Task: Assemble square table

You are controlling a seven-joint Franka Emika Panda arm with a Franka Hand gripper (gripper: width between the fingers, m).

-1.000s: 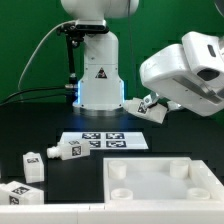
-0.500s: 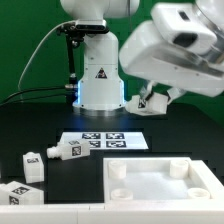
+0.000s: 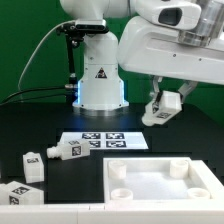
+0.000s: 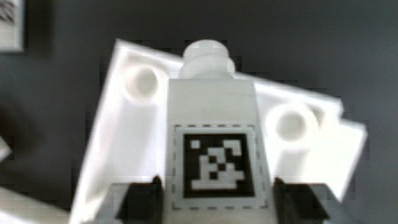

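My gripper (image 3: 160, 107) is shut on a white block leg (image 3: 164, 103) with a black-and-white tag, held tilted in the air above the far part of the square table slab (image 3: 160, 182). In the wrist view the leg (image 4: 217, 130) runs out from between the two dark fingers (image 4: 135, 200), its round peg end pointing past the edge of the white slab (image 4: 128, 120) below. Round corner sockets (image 4: 294, 121) show on either side of the leg. The slab lies flat at the front of the exterior view's right.
The marker board (image 3: 103, 142) lies before the robot base (image 3: 100, 75). Three loose white legs (image 3: 68, 150) (image 3: 33, 165) (image 3: 14, 191) lie on the black table at the exterior view's left. A white strip runs along the front edge.
The arm has moved slightly to the exterior view's right and risen. The held leg has turned from lying sideways to hanging tilted above the slab's far edge.
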